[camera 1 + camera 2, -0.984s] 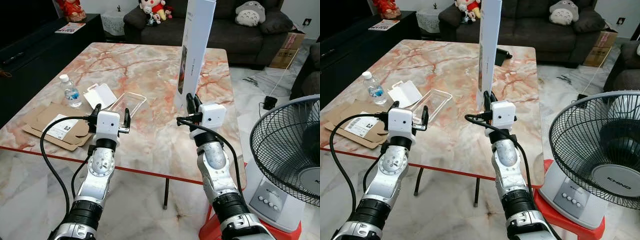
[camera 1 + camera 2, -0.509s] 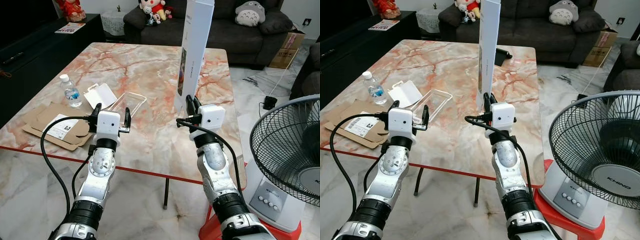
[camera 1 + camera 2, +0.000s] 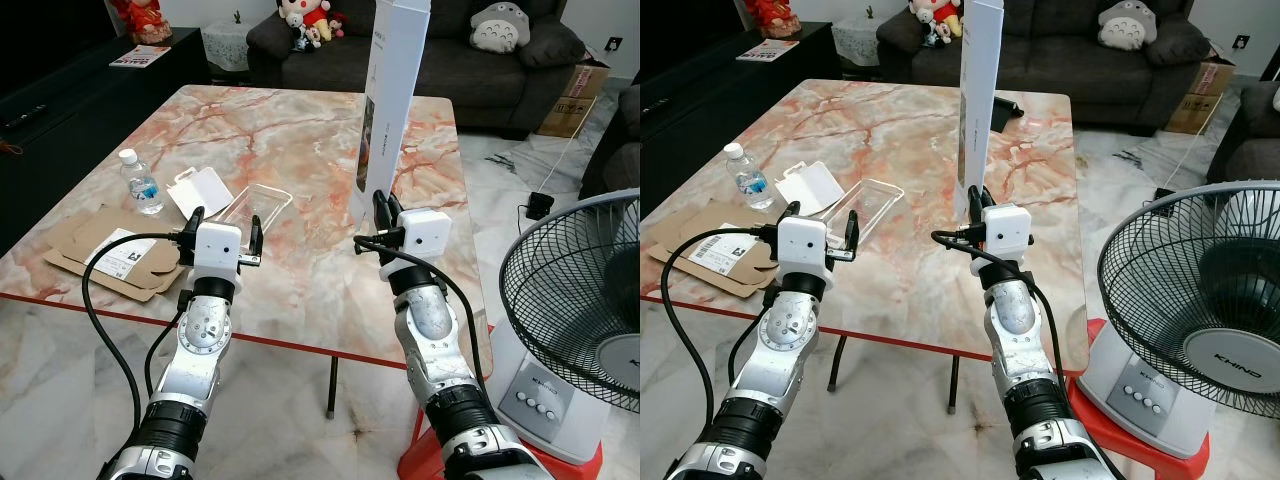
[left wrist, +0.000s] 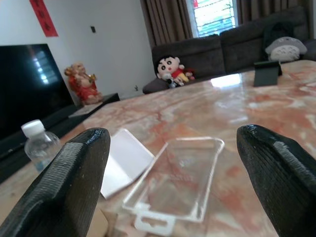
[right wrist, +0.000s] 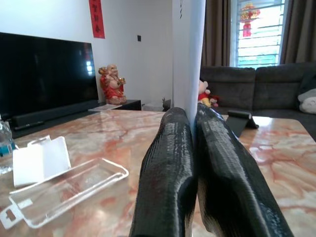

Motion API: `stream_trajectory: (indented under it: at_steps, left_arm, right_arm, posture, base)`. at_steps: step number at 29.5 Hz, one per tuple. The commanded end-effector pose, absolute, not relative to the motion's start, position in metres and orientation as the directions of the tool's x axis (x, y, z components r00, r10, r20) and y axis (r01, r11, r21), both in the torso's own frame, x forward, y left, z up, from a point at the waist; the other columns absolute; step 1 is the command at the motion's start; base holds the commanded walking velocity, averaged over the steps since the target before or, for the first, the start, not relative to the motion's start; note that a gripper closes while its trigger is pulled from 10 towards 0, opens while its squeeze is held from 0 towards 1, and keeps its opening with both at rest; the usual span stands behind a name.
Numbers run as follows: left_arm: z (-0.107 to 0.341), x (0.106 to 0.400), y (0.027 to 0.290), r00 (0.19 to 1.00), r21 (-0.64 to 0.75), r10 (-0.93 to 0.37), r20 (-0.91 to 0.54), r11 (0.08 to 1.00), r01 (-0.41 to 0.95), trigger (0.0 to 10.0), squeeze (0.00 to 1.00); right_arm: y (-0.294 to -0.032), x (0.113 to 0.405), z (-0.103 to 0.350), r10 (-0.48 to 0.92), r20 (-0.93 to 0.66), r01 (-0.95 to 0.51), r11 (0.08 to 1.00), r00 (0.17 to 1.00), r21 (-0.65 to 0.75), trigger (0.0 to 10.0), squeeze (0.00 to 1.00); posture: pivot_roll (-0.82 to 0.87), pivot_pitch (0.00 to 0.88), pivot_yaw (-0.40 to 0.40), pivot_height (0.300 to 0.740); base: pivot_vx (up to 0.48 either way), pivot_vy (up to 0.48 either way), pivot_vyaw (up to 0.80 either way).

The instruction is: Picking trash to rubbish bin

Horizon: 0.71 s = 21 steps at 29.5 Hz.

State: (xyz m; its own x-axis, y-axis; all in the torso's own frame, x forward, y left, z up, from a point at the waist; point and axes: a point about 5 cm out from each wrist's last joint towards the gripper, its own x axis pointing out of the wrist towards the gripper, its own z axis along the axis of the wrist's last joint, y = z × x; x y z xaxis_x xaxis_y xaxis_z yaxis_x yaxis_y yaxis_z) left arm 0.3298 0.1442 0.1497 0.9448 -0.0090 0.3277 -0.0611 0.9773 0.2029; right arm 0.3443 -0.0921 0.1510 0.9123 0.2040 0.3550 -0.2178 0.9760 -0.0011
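On the marble table (image 3: 300, 140) lie a clear plastic tray (image 3: 255, 205), a white card (image 3: 203, 188), a small water bottle (image 3: 141, 183) and flattened brown cardboard (image 3: 105, 250). A tall white box (image 3: 390, 100) stands upright right of the middle. My left gripper (image 3: 226, 217) hovers open near the front edge, pointing at the clear tray (image 4: 177, 173) with nothing between its fingers. My right gripper (image 3: 379, 200) is shut on the lower end of the tall box (image 5: 188, 54).
A standing fan (image 3: 585, 300) is close on the right, beside my right arm. A dark sofa (image 3: 450, 40) with soft toys lies beyond the table, and a black TV cabinet (image 3: 60, 90) runs along the left. A red stool (image 3: 425, 462) sits under my right arm.
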Motion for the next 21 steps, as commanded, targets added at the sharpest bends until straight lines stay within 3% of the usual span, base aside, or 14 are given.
stream_trajectory:
  at_steps: [1, 21]
  left_arm:
    - [0.1473, 0.3291, 0.1435, 0.946, 0.213, -0.017, 0.324, 0.976, -0.055, 10.0, 0.00]
    - [0.1464, 0.3291, 0.1428, 0.947, 0.213, -0.017, 0.320, 0.975, -0.055, 10.0, 0.00]
  right_arm:
    - [-0.0904, 0.3453, 0.1512, 0.205, 0.356, -0.222, 0.975, 0.912, 0.007, 10.0, 0.00]
    - [-0.0904, 0.3459, 0.1497, 0.208, 0.346, -0.225, 0.974, 0.915, 0.007, 10.0, 0.00]
  posture:
    - [0.02, 0.036, 0.019, 0.740]
    - [0.01, 0.035, 0.017, 0.740]
  base:
    - [-0.251, 0.000, 0.00]
    - [-0.265, 0.000, 0.00]
